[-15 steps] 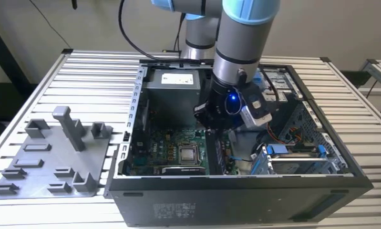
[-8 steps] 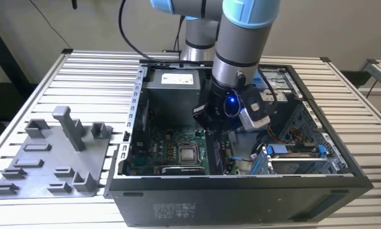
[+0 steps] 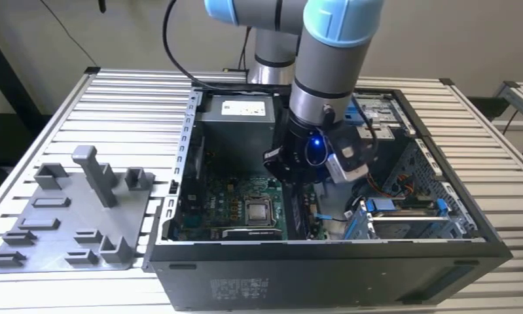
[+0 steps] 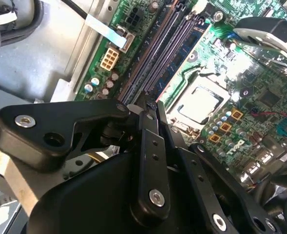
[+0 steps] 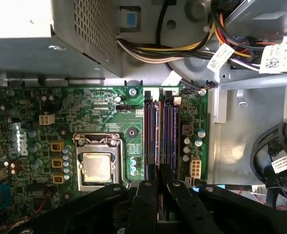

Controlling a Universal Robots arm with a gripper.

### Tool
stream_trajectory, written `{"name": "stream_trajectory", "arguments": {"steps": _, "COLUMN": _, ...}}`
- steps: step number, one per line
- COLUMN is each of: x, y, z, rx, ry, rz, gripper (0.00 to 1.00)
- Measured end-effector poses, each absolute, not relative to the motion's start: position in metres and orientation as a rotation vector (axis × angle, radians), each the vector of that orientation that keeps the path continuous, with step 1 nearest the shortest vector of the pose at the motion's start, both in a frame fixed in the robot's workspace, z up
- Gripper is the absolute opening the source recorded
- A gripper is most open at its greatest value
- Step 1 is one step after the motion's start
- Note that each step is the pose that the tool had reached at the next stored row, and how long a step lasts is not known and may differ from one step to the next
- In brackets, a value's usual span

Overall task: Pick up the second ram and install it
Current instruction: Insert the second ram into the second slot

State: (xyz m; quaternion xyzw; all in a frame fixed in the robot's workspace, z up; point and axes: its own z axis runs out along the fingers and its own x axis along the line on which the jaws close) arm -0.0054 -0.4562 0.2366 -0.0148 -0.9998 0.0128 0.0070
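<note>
My gripper [image 3: 307, 182] reaches down into the open computer case [image 3: 331, 252], right over the memory slots [image 5: 160, 126] beside the processor socket [image 5: 97, 165]. In the first wrist view the two black fingers [image 5: 146, 195] stand close together at the near end of the slots. A thin brownish edge, the second ram [image 5: 158, 141], runs from between them along the slots. In the second wrist view the gripper [image 4: 150, 105] sits at the end of the same dark slots [image 4: 153, 48]. Whether the stick is seated in a slot cannot be told.
A grey holder plate [image 3: 69, 222] with upright posts lies at the exterior view's left on the slatted table. Inside the case are the power supply [image 3: 235, 111], bundled cables [image 5: 182, 48] and a blue drive cage [image 3: 405, 216] at the exterior view's right.
</note>
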Motion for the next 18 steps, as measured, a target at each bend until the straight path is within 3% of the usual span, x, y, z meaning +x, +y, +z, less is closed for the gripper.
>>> {"name": "stream_trajectory", "arguments": {"steps": 18, "x": -0.0069, "y": -0.4594, "z": 0.2282, "rx": -0.047, "ry": -3.127, "rz": 0.04, "gripper": 0.14}}
